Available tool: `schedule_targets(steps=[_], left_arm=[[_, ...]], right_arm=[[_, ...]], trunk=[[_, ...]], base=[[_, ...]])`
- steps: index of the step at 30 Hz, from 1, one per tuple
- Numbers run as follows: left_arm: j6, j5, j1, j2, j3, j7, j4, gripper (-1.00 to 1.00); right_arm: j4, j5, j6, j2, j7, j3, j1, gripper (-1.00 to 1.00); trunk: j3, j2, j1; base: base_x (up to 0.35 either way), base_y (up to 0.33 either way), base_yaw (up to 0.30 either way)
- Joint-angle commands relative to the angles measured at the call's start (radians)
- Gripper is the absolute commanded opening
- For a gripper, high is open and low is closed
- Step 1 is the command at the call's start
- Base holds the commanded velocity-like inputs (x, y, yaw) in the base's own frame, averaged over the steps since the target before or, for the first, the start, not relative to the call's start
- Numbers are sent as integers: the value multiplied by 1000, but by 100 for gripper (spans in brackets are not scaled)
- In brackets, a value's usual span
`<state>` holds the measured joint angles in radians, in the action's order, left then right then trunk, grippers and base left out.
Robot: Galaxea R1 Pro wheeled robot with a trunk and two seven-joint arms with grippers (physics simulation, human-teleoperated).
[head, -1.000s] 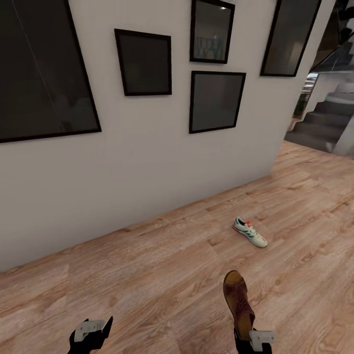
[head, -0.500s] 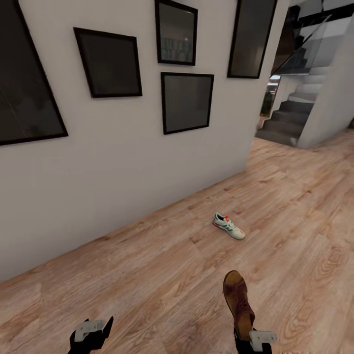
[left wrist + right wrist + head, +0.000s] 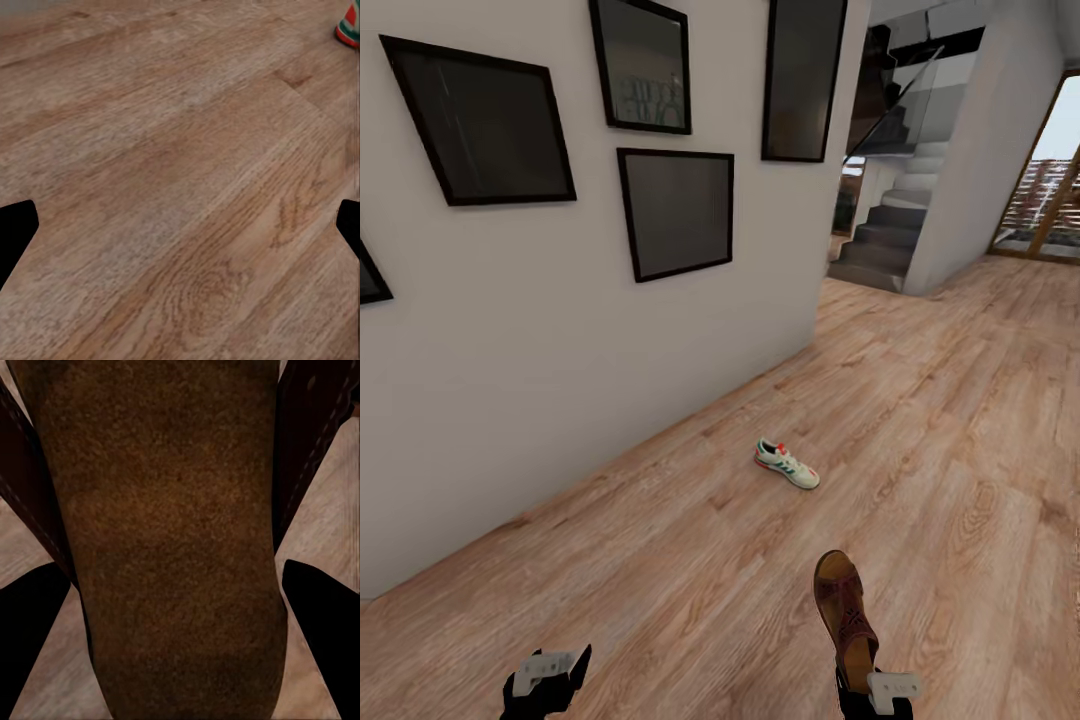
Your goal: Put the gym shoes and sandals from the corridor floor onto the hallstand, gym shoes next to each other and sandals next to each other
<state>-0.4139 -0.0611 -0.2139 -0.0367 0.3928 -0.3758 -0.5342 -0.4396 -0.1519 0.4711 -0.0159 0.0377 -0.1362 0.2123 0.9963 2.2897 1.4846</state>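
Note:
One gym shoe [image 3: 787,464], cream-white with green stripes and a red heel, lies on its sole on the corridor floor [image 3: 960,420] a short way from the wall. Its edge also shows in the left wrist view as gym shoe [image 3: 349,26]. My right gripper [image 3: 872,690] is shut on a dark brown sandal [image 3: 845,608], which sticks out forward above the floor. In the right wrist view the sandal [image 3: 172,532] sits between the two dark fingers [image 3: 30,637]. My left gripper [image 3: 546,678] hangs open over bare planks, left gripper [image 3: 184,229]. The hallstand is out of view.
A white wall [image 3: 560,380] with several black-framed pictures [image 3: 680,212] runs along the left. Its corner ends ahead, where a grey staircase [image 3: 885,240] rises. A glazed opening [image 3: 1050,190] shows at far right. Open wood floor stretches ahead and right.
The camera has turned right, so the wall, pictures, gym shoe and staircase slid left in the picture while the glazed opening came in. Both grippers and the held sandal look unchanged.

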Motion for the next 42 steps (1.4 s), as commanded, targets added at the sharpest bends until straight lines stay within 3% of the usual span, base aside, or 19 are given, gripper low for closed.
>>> schedule_targets(steps=[1,30,42], left_arm=[[-3,-6,-1,1,8,-8,0,100],[-5,-6,1,0,9,-8,0,100],[-5,-6,1,0,8,-8,0,100]], right_arm=[[1,-11,3,-1,4,-5,1,-100],[1,-12,1,-1,1,-5,1,-100],[1,-12,1,-1,-2,-5,1,-100]], trunk=[[0,0,0],[-21,0,0],[-35,0,0]], base=[[324,0,-297],[278,3,-283],[237,188,-239]])
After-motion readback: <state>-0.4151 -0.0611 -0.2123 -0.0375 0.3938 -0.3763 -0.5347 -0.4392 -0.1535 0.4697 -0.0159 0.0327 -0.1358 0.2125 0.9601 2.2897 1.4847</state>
